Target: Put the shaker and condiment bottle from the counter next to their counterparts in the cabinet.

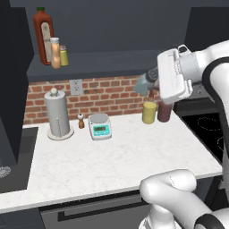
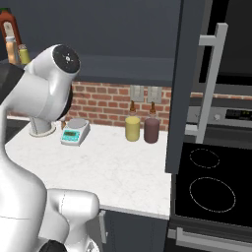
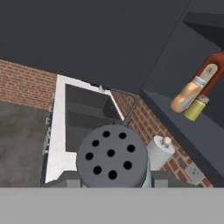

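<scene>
A: Looking from nearest outward, what comes first?

B: The gripper (image 3: 111, 181), its jaws closed on the shaker (image 3: 111, 156). In the hand view the shaker's dark grey cap with round holes sits right between the fingertips. In the left base view the pale teal jar (image 1: 144, 83) hangs in the air above the counter (image 1: 116, 156), in front of the brick wall.

A: What stands on the counter?

B: A small scale (image 1: 100, 126), a tiny brown-and-white pepper mill (image 1: 81, 121) and a paper towel holder (image 1: 57, 114) to the left. To the right, a yellow jar (image 1: 149, 112) and a dark red jar (image 1: 164, 111) stand side by side.

A: And farthest away?

B: The cabinet (image 1: 96, 61) shelf, higher up. The condiment bottle (image 1: 55, 53) stands there, just in front of the tall red bottle (image 1: 43, 36) and touching or nearly touching the small yellow shaker (image 1: 64, 56).
</scene>
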Robot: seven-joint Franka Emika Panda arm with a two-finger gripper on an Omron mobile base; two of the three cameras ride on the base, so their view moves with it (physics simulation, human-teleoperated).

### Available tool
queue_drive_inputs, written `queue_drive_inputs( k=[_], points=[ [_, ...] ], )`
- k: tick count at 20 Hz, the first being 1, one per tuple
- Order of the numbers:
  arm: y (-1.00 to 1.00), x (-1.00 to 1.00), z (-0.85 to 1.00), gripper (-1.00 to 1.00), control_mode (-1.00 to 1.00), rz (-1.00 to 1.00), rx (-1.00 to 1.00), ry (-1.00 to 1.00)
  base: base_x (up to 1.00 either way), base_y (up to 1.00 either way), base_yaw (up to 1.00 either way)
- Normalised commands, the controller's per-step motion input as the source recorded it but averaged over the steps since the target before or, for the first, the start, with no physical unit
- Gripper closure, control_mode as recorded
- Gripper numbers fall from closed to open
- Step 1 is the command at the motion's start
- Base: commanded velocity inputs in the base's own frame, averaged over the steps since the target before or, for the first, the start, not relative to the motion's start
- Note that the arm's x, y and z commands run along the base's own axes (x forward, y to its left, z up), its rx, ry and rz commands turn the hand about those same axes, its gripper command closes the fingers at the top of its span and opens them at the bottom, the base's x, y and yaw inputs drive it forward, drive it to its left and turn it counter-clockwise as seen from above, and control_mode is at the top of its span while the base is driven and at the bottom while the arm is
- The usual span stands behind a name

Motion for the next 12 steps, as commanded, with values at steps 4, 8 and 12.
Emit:
queue_drive_inputs(
  k=[4,8,12],
  points=[
    [0.20,0.33,0.00,1.00,-1.00,-0.15,0.05,0.05,0.00,0.00,0.00],
    [0.25,0.33,0.00,1.00,-1.00,-0.20,0.05,0.00,0.00,0.00,0.00],
    [0.22,0.35,0.00,1.00,-1.00,-0.21,0.11,0.00,0.00,0.00,0.00]
  ],
)
